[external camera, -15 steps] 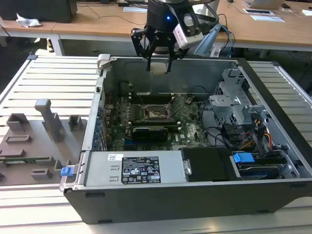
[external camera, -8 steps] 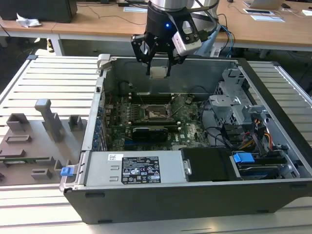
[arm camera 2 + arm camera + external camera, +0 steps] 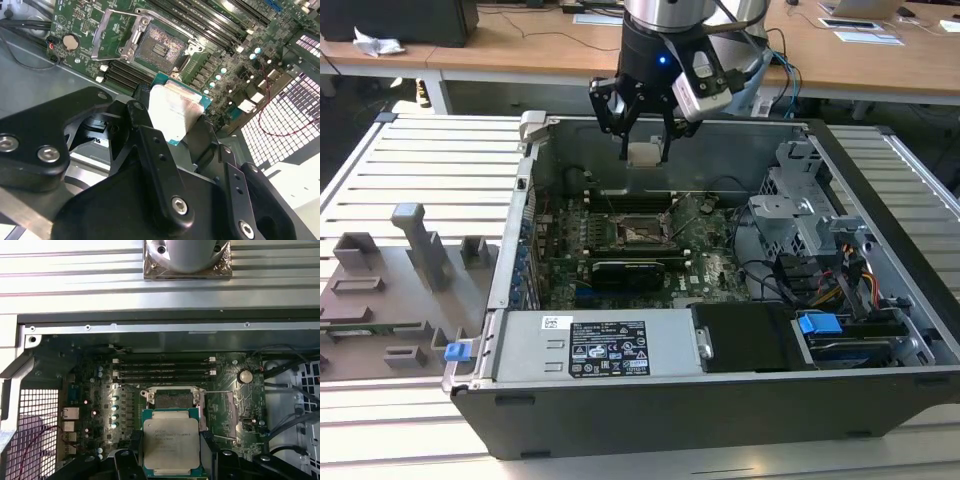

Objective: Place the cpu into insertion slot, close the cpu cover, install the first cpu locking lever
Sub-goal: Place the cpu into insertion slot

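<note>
CPU hung clamped in the gripper, above the green motherboard and well apart from the uncovered insertion slot.

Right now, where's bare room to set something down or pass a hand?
Free: slatted table on the exterior view's right of the case, and its front strip. Crowded: motherboard, cabled drive cage, fixture tray; fingers hold the cpu above the case.

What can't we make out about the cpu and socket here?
- cpu: gripped end, second wrist view, behind the fingers.
- insertion slot: part of it, first wrist view, covered by the cpu.
- Slot contacts: exterior view, too small to tell.
</note>
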Robot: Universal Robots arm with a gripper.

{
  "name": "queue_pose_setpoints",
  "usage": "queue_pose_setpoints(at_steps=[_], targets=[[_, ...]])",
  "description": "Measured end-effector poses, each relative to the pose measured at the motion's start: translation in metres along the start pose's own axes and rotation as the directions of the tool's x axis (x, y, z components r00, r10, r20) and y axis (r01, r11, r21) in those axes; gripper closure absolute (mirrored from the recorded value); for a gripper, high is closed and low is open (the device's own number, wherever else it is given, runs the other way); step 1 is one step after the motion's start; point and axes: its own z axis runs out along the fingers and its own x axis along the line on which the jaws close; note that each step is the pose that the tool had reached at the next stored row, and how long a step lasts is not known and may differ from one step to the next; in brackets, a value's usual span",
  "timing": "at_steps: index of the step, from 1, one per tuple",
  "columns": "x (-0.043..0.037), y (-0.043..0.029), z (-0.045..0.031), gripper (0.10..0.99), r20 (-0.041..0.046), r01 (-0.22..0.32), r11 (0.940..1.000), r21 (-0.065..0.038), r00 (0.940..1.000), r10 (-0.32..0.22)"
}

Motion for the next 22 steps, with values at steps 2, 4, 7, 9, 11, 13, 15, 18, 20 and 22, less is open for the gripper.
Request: queue_pose_setpoints(at_steps=[2, 4, 7, 9, 11, 13, 15, 18, 20, 22], targets=[[-0.0001, -0.0003, 0.0019, 0.545, 0.0, 0.0, 1.0, 0.001, 1.0, 0.0], [-0.0001, -0.0005, 0.0035, 0.545, 0.0, 0.0, 1.0, 0.002, 1.0, 0.0], [-0.0001, -0.0007, 0.0047, 0.545, 0.0, 0.0, 1.0, 0.004, 1.0, 0.0], [-0.0001, -0.0008, 0.0055, 0.545, 0.0001, 0.0, 1.0, 0.005, 1.0, 0.0], [-0.0001, -0.0009, 0.0062, 0.545, 0.0002, 0.0, 1.0, 0.008, 1.0, 0.0], [-0.0002, -0.001, 0.0068, 0.545, 0.0001, 0.0, 1.0, 0.01, 1.0, 0.0], [-0.0002, -0.0012, 0.0083, 0.545, 0.0002, 0.0, 1.0, 0.01, 1.0, 0.0], [-0.0002, -0.0013, 0.0094, 0.545, 0.0002, 0.0, 1.0, 0.01, 1.0, 0.0], [-0.0002, -0.0015, 0.0105, 0.545, 0.0002, 0.0, 1.0, 0.01, 1.0, 0.0], [-0.0003, -0.0017, 0.0123, 0.545, 0.0002, 0.0, 0.9999, 0.01, 1.0, 0.0]])
